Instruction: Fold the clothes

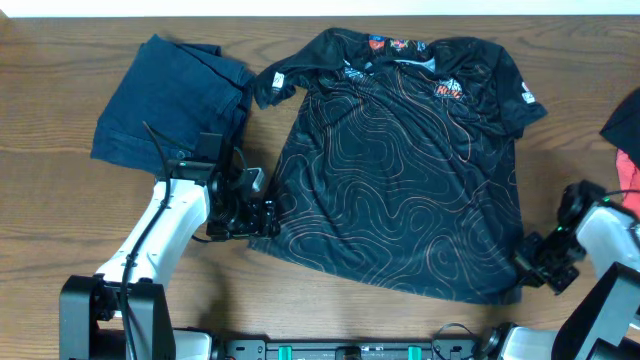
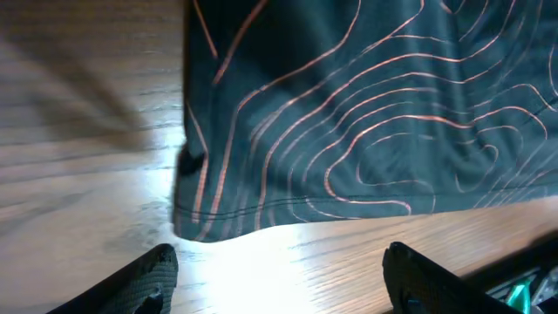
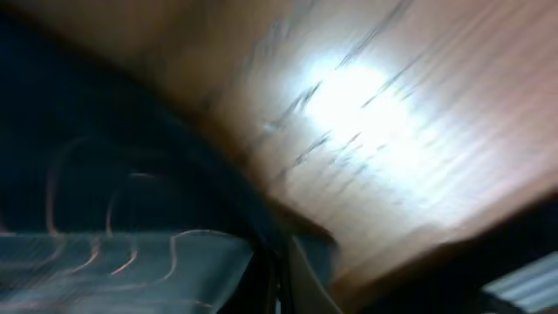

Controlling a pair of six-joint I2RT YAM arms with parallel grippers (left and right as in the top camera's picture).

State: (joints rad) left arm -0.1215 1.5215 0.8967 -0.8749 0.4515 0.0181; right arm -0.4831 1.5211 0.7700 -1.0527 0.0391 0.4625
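Observation:
The black jersey (image 1: pixel 400 170) with thin orange contour lines lies flat on the wooden table, chest logos up and collar at the far side. My left gripper (image 1: pixel 265 215) is at its lower-left hem corner. In the left wrist view the jaws (image 2: pixel 279 270) are open and empty, and the jersey's hem (image 2: pixel 366 113) lies just beyond the fingertips on bare wood. My right gripper (image 1: pixel 528 262) is at the lower-right hem corner. The right wrist view is blurred, but the jaws (image 3: pixel 283 279) look closed with jersey fabric (image 3: pixel 105 192) bunched between them.
A folded navy denim garment (image 1: pixel 170 100) lies at the far left, close to the jersey's left sleeve. A red garment (image 1: pixel 630 170) with a dark piece above it sits at the right edge. The table's front edge runs just behind both arms.

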